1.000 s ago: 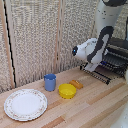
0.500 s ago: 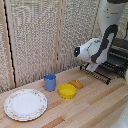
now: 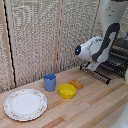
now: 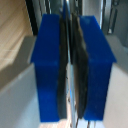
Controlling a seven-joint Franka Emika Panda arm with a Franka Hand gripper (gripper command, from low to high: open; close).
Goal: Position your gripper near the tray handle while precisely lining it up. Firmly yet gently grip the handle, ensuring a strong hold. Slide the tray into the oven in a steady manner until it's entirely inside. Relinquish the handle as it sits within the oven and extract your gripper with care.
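Where the exterior view's right edge cuts off the oven, wire tray jutting out over the wooden table, gripper raised above the tray, wrist view, blue fingers pinched together

A wooden table carries 4 small items. A round white plate with a patterned rim lies toward the exterior view's left. A blue cup stands upright behind it, near a yellow bowl. Just beside the bowl rests a small orange object, possibly a sponge; too blurred to tell. A woven beige screen backs the table.
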